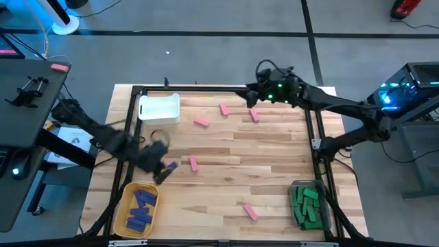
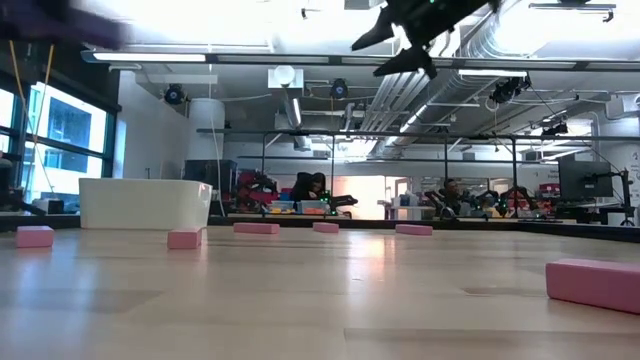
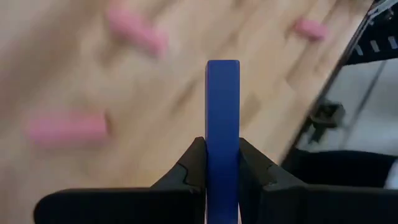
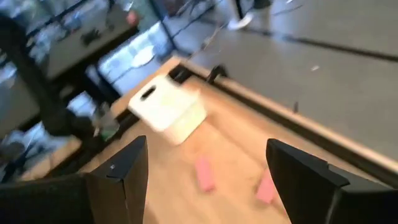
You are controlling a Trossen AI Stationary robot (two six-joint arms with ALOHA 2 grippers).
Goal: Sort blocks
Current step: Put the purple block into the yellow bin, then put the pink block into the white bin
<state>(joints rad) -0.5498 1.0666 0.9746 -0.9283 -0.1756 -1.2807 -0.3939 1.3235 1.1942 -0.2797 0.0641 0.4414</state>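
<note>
The table (image 1: 226,178) has plenty of open wood in the middle; its dark frame (image 1: 134,130) hems the edges. White bin (image 1: 159,108) sits at 11 o'clock, yellow bin (image 1: 137,209) of blue blocks at 7, green bin (image 1: 307,204) at 5. Left jaws (image 3: 222,180) are clamped on a blue block (image 3: 222,118), just above the yellow bin: likely a short carry and drop next. Right jaws (image 4: 205,168) hang wide and empty at 1 o'clock, above loose pink blocks (image 1: 223,109).

Blocks (image 1: 141,209) in bin (image 1: 123,207), others (image 1: 200,122) on table (image 1: 226,185)
</note>
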